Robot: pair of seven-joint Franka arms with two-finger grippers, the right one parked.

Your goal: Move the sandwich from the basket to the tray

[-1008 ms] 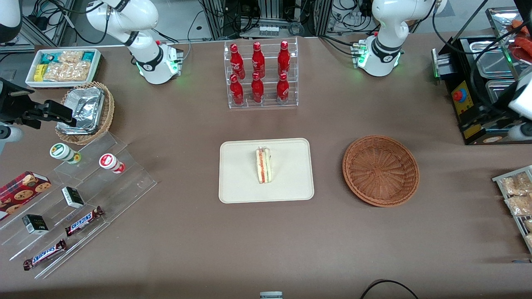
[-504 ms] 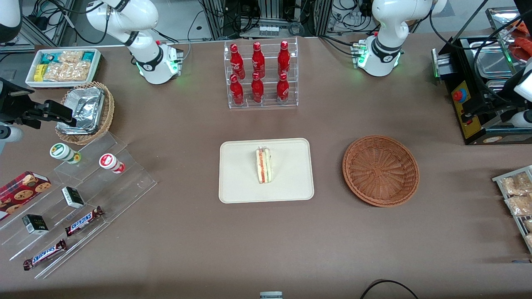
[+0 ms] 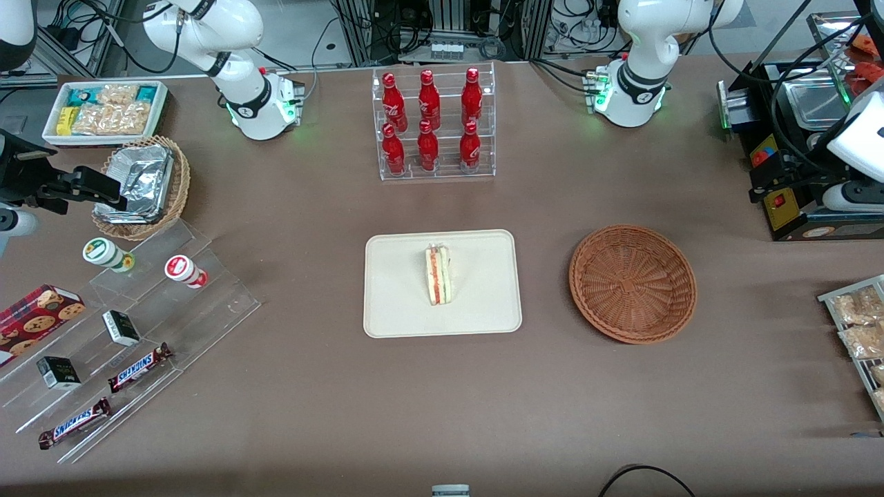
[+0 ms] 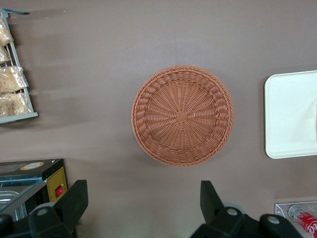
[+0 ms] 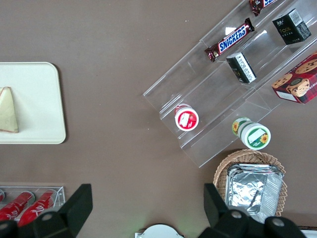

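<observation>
The sandwich (image 3: 438, 275), a small tan bread wedge with red, white and green layers, stands on its edge on the flat cream-white rectangular tray (image 3: 400, 304). Beside that tray, the round reddish-brown wicker basket (image 3: 632, 283) is empty. The end effector (image 4: 143, 201) hangs high above the basket, wide open, gripping nothing. Upright like that, a bench jolt might tip the sandwich.

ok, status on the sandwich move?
Gripper open, holding nothing, high above the basket. Sandwich lies on the tray. Basket holds nothing. Nothing in the way.
</observation>
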